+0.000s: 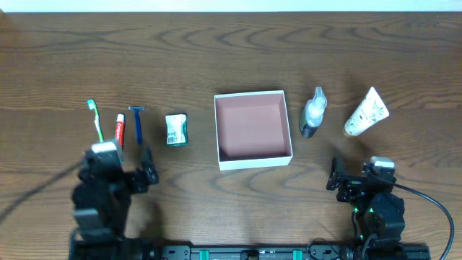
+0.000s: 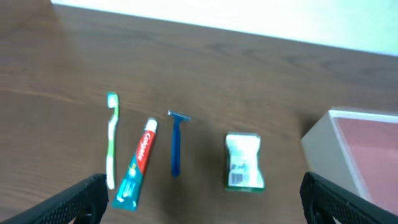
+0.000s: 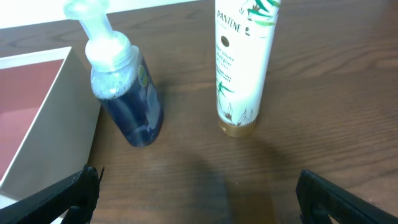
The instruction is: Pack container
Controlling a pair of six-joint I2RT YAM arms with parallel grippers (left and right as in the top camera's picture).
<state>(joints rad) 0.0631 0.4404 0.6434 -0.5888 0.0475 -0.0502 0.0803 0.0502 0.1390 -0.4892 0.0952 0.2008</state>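
Dark wooden tabletop (image 1: 231,50), and in the middle of it, well away from every edge, sits the shallow square cardboard box (image 1: 253,130). It looks light and stiff but crushable, so pinch one thin wall at the rim, gently. White walls upright, dusty pink inside, empty. Left gripper (image 2: 203,186) by the front-left corner gapes wide. Right gripper (image 3: 199,180), front-right, is equally wide and holds nothing.

Ahead of the left pincer (image 2: 202,199): a green-and-white toothbrush (image 2: 111,140), red-white-teal toothpaste (image 2: 138,165), a blue razor (image 2: 176,146), a green-white carton (image 2: 243,162). The container (image 1: 254,162) has white walls and a dusty pink inside. Ahead of the right pincer (image 3: 196,193): a clear bottle (image 3: 127,93) of dark blue liquid and a white tube (image 3: 239,62) with green leaves and a gold cap. The bench (image 1: 231,50) is dark brown woodgrain.
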